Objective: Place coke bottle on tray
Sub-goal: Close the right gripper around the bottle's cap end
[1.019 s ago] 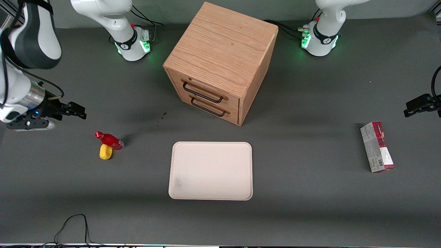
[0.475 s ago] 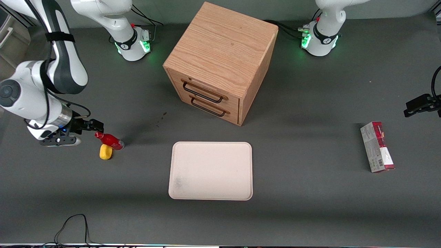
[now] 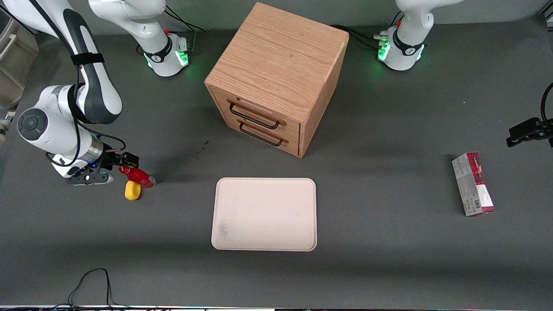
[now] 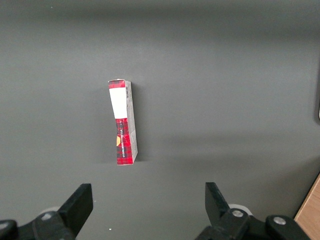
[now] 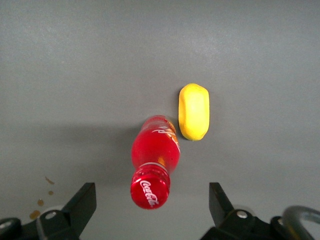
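In the front view, the gripper (image 3: 125,160) is just beside the cap of the coke bottle (image 3: 137,176), which stands on the table touching a yellow lump (image 3: 132,190). The tray (image 3: 264,214) lies well apart, in front of the wooden cabinet (image 3: 276,75).

In the right wrist view, the fingers (image 5: 82,205) are spread wide, with the coke bottle (image 5: 154,161) between them but not touched, and the yellow lump (image 5: 194,111) beside it.

In the left wrist view, a carton (image 4: 123,122) lies on the table.

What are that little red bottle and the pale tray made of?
The coke bottle looks like glossy red plastic, highlights along its side, under a red cap. The tray seems matte cream plastic, no shine, though it could be another material. The gripper hangs open above the bottle's cap.
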`<state>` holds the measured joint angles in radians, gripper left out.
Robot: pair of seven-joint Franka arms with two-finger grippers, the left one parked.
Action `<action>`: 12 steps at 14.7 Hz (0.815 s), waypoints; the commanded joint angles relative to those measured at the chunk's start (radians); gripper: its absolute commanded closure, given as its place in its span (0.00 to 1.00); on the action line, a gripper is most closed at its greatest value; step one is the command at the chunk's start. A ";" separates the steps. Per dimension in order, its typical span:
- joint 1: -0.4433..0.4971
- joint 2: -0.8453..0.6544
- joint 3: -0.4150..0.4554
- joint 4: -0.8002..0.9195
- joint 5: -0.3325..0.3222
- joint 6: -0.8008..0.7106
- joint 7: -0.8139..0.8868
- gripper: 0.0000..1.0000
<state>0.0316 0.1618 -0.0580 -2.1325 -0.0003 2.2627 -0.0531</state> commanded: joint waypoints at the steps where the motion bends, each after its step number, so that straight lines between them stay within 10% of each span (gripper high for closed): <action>1: 0.011 0.022 -0.008 0.003 0.014 0.035 -0.027 0.00; 5: 0.011 0.022 -0.008 0.006 0.010 0.040 -0.028 0.07; 12: 0.011 0.022 -0.006 0.016 0.005 0.038 -0.033 0.94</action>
<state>0.0344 0.1807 -0.0580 -2.1289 -0.0007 2.2961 -0.0585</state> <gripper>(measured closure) 0.656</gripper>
